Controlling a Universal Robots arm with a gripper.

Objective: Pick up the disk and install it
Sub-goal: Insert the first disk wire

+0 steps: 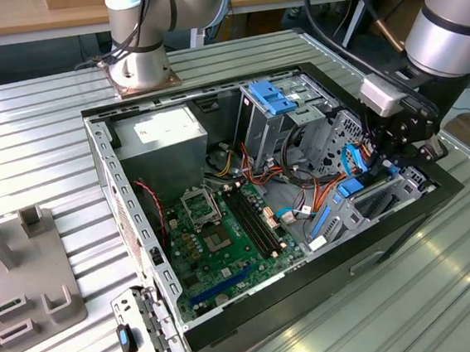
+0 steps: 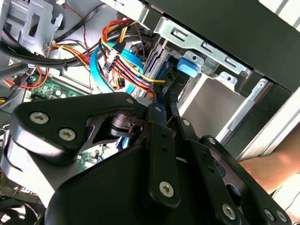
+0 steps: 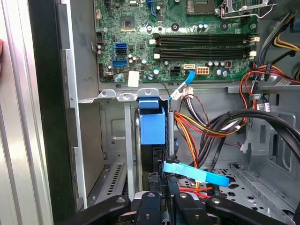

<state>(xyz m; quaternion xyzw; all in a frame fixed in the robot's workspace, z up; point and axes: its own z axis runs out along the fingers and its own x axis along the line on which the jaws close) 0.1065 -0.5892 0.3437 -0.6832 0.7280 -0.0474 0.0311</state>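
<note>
In the exterior view we see our gripper (image 1: 383,155) lowered into the open computer case (image 1: 143,260) at that view's right, over the drive cage (image 1: 363,209). In the second wrist view the fingers (image 2: 157,110) stand close together on a thin dark edge; whether they clamp it we cannot tell. In the first wrist view the disk (image 3: 153,129) stands edgewise in the bay near the motherboard (image 3: 187,42). We judge it rigid, fairly heavy, shock-sensitive, best held by its blue rails.

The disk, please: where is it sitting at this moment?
In the first wrist view the disk stands on edge in the metal drive bay, just beyond the pincer and below the green motherboard.
</note>
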